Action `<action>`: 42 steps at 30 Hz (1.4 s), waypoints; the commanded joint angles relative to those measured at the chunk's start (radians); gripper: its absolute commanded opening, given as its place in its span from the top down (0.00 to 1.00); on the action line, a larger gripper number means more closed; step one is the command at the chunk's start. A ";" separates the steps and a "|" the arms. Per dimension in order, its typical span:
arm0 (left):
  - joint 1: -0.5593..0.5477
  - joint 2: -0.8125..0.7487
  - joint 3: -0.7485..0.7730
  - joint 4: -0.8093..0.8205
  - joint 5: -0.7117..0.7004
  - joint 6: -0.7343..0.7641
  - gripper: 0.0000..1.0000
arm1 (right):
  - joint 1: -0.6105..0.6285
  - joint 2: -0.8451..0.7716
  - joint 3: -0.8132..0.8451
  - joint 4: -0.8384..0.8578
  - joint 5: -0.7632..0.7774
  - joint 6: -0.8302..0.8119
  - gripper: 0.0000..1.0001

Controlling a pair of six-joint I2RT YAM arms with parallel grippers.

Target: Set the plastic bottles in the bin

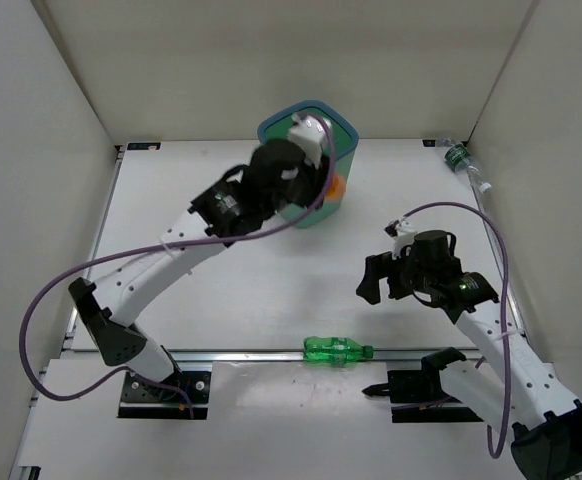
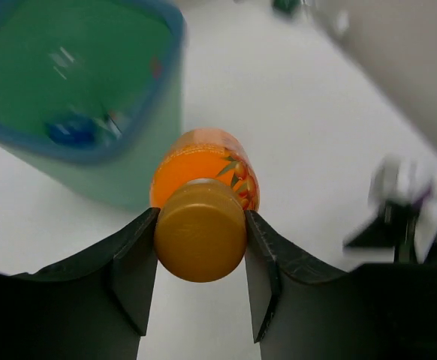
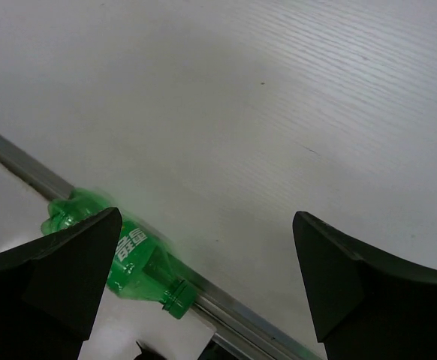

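Black fingers of the left claw pinch the orange bottle by its cap, just beside the bin and outside its rim. From above, the left arm covers the bin's near side, and what lies inside is a blur. The right claw hangs spread wide over bare table, with room all round. The green bottle lies along the near rail, partly behind one finger. A clear bottle lies against the right wall.
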 commanded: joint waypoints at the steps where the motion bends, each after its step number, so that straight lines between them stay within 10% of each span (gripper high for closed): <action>1: 0.080 0.066 0.154 0.125 -0.163 0.065 0.75 | 0.079 0.011 0.054 0.032 -0.026 -0.047 0.05; 10: 0.247 0.408 0.490 0.159 -0.254 0.072 0.68 | 0.148 0.049 0.125 -0.052 -0.030 -0.072 0.05; 14: 0.277 0.454 0.553 0.104 -0.243 0.071 0.02 | 0.217 0.084 0.134 -0.063 -0.028 -0.093 0.05; 23: 0.260 0.277 0.596 0.001 -0.256 0.056 0.01 | 0.422 0.221 0.168 0.006 -0.058 -0.183 0.04; 32: 0.413 -0.399 -0.318 -0.103 -0.090 -0.237 0.02 | 0.711 0.421 0.191 -0.010 0.014 -0.306 0.01; 42: 0.485 -0.725 -0.740 -0.399 -0.096 -0.338 0.01 | 0.837 0.469 0.085 0.101 0.218 -0.316 0.01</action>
